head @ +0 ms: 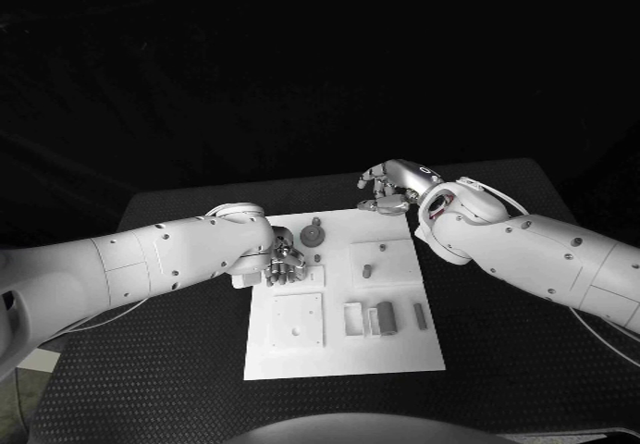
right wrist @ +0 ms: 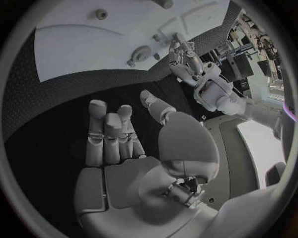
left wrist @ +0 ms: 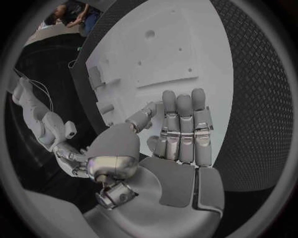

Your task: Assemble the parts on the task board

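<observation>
The white task board (head: pixel 340 356) lies in the middle of the black table. On it are a round grey part with a stem (head: pixel 313 236), a small peg (head: pixel 365 271) standing in a raised square, a grey block (head: pixel 386 316) and a thin bar (head: pixel 420 317). My left hand (head: pixel 283 265) hovers over the board's left edge beside the round part, fingers stretched out, holding nothing (left wrist: pixel 180 131). My right hand (head: pixel 387 190) is just beyond the board's far right corner over the table, fingers loosely extended and holding nothing (right wrist: pixel 111 136). The right wrist view shows the round part (right wrist: pixel 141 53) and the peg (right wrist: pixel 101 14).
A raised square plate (head: pixel 298 319) with small holes sits at the board's near left, and a white bracket (head: pixel 355 319) stands beside the grey block. Black matting (head: pixel 147 370) surrounds the board on every side.
</observation>
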